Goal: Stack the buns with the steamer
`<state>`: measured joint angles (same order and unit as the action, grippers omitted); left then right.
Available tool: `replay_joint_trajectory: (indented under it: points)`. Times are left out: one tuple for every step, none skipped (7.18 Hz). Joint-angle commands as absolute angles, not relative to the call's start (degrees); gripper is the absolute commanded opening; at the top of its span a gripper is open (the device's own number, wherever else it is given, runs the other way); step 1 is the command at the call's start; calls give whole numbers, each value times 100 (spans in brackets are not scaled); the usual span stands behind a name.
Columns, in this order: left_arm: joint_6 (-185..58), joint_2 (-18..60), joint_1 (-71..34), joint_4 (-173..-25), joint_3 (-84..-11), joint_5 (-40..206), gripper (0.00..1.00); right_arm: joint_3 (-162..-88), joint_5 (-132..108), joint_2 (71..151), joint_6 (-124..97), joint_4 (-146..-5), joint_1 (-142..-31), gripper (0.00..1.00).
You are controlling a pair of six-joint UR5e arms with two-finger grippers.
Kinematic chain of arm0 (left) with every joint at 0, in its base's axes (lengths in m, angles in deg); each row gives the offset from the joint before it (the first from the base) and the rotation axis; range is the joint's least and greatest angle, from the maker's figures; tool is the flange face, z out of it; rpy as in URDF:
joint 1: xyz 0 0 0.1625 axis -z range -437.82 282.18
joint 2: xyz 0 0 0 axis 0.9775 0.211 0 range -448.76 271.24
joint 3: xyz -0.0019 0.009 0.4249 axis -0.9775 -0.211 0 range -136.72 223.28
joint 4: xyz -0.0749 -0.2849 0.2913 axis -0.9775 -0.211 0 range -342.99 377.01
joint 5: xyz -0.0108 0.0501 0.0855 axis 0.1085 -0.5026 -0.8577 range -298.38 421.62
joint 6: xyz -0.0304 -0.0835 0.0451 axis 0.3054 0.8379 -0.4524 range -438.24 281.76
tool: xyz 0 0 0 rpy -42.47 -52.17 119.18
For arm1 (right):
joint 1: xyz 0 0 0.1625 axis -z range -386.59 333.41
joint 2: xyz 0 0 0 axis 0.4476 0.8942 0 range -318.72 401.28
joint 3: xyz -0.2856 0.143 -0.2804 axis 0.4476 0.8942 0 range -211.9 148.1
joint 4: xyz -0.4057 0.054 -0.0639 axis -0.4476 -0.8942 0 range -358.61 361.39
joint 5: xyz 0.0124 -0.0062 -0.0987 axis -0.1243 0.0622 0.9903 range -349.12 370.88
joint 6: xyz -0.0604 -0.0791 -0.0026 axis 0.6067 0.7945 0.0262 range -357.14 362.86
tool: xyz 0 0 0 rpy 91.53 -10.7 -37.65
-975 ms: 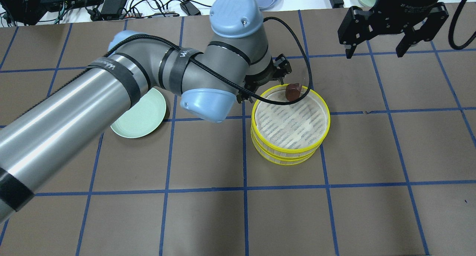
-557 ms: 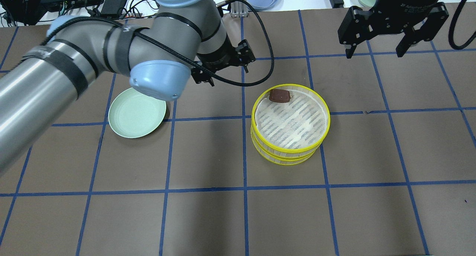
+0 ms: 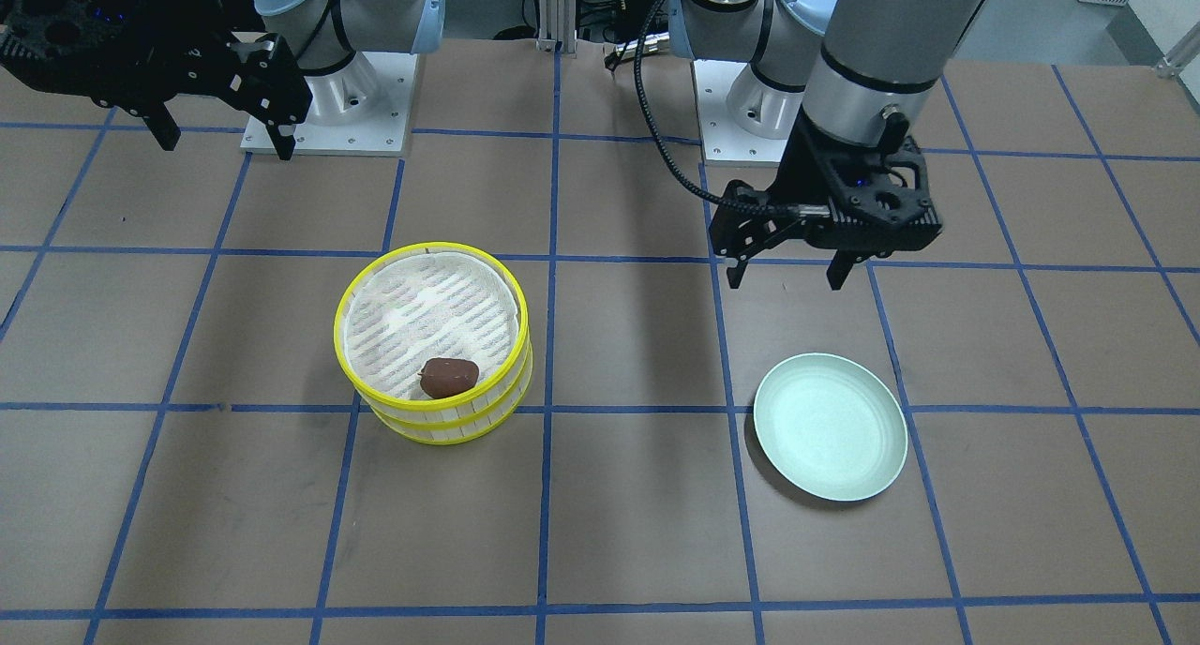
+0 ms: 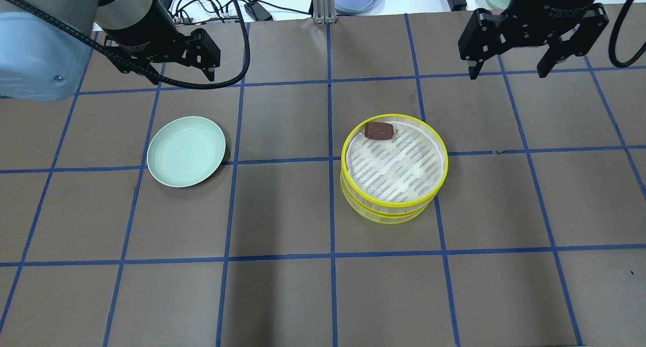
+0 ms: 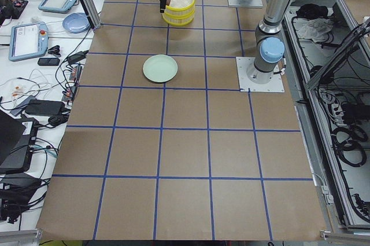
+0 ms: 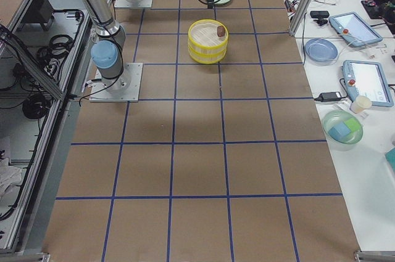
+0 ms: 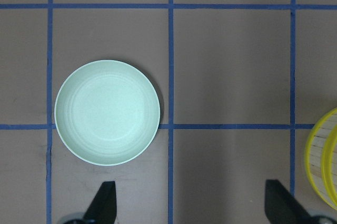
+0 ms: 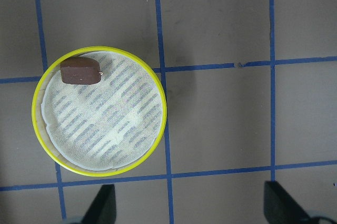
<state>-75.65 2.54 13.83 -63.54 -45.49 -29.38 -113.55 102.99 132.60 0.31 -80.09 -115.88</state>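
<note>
Left claw spread, empty, well apart from steamer; right claw spread likewise. Brown bun inside steamer's top tray, against its rim; plate well apart.

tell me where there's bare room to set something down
Bare table between the plate and the steamer, and the strip on the robot's side of both. The plate is bare too. Tightest spot: the top tray's far edge, where the brown bun lies.

Only the right gripper bears legible print, seemingly "2F Adaptive", the rest too blurred.
</note>
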Motion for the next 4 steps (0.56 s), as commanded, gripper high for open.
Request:
replay_joint_trajectory:
  points:
    - [-7604,124,1324,-6560,-4478,-2996,100,-11355,10299,13260,31,-8009,-11589,100]
    - [-7613,98,1315,-6569,-4478,-3005,100,-11355,10299,13260,31,-8009,-11589,100]
    - [-7605,98,1341,-6586,-4487,-3005,100,-11355,10299,13260,31,-8009,-11589,100]
    - [-7561,98,1385,-6587,-4487,-2988,100,-11355,10299,13260,31,-8009,-11589,100]
